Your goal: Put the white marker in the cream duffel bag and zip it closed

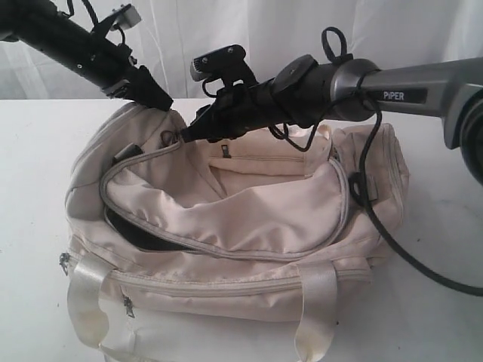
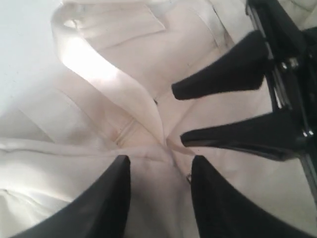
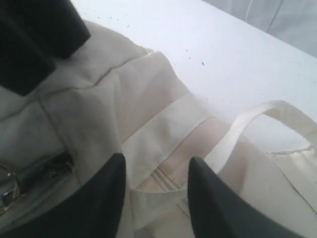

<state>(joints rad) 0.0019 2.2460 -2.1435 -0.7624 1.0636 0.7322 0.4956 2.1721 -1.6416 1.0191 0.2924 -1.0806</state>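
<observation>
Exterior view: white counter [image 1: 30, 151] underneath, bearing the cream duffel bag [image 1: 249, 211] near its middle, long side toward the camera. Main zipper [image 1: 226, 253] undone along the front and round both ends, top flap slack and sagging over the opening, dark gap at the left end. Left arm [image 1: 75, 41] slanting down from the upper left, right arm [image 1: 407, 90] reaching in from the right and across the middle, black cable [image 1: 377, 219] trailing over the bag's right end. Meeting point of the two above the bag's rear left corner. Left pincer [image 1: 162, 102] down at that corner's fabric, fingers [image 2: 119, 198] standing apart at a middling gap in the left wrist view, straddling a fold of cream material, holding nothing. Right pincer [image 1: 192, 132] just beside it, likewise part open, fingers [image 3: 111, 198] spread over a band of cream webbing [image 3: 163, 129] without closing on it. Shiny webbing handle [image 1: 87, 294] drooping over the front edge. Small zipper pull [image 1: 128, 305] hanging on the front pocket. Possibly a metal ring [image 3: 6, 191] at the edge of the right wrist view, too blurred to be sure. White marker out of sight in all three views.
</observation>
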